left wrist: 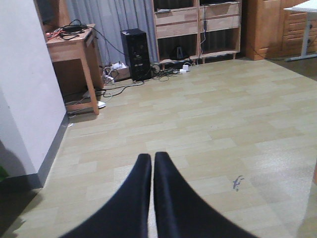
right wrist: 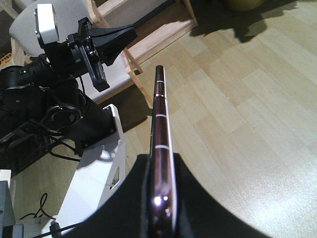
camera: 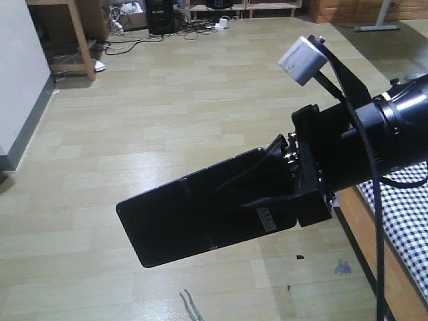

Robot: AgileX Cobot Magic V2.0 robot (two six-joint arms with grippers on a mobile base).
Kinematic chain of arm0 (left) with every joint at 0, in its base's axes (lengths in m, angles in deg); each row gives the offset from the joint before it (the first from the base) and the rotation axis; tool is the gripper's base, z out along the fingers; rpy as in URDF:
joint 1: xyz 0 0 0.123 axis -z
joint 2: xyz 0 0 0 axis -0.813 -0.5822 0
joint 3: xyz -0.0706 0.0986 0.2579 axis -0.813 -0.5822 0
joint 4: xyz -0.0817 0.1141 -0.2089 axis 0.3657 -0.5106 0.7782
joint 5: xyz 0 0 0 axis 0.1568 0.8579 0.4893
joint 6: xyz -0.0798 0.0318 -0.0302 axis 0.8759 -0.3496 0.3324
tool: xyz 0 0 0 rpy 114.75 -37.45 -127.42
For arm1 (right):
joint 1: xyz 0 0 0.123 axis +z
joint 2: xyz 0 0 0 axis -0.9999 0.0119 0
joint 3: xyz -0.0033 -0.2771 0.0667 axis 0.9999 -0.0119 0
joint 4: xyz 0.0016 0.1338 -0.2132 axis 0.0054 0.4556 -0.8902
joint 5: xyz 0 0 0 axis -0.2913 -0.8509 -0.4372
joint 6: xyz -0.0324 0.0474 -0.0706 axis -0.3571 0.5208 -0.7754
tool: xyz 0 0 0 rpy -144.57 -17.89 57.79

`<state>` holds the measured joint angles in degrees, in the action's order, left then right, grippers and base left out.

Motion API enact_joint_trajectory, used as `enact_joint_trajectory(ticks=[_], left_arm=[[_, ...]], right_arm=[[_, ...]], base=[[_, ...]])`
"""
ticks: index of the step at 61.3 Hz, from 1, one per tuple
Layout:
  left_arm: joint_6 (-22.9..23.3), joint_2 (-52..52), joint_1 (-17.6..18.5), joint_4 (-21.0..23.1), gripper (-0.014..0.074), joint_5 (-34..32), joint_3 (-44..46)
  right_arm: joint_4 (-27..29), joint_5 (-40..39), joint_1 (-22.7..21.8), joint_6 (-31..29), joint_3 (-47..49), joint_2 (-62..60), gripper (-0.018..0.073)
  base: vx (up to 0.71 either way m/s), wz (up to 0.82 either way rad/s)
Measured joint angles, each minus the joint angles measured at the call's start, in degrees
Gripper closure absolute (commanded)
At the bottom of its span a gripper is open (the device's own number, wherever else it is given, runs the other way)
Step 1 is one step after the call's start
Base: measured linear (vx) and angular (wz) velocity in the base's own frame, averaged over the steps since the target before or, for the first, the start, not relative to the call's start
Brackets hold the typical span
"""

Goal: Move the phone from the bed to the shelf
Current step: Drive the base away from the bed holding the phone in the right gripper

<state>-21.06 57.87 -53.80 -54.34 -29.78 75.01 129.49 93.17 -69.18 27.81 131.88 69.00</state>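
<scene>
1. Grips the phone's (camera: 180,214) stickered end tight in the right end effector (right wrist: 161,163).
2. Holds it mid-frame, front view, over the floor (camera: 167,100), left of the bed (camera: 408,200) at lower right.
3. Shows the left end effector (left wrist: 152,163) fully closed on nothing.

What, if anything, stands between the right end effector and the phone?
Nothing visible: the right end effector is shut on the phone, holding it by one end above the floor. The left end effector is shut and empty.
</scene>
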Motion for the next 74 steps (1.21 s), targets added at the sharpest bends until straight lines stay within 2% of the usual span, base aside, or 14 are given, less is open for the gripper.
enact_joint_trajectory(ticks=[39,74], left_arm=[[0.00,0.00,0.00,0.00,0.0596,0.00,0.00],[0.00,0.00,0.00,0.00,0.0596,0.00,0.00]], right_arm=[[0.00,0.07,0.00,0.00,0.00,0.00,0.0560],[0.00,0.07,0.00,0.00,0.00,0.00,0.0560]], base=[[0.06,0.09],[0.22,0.02]])
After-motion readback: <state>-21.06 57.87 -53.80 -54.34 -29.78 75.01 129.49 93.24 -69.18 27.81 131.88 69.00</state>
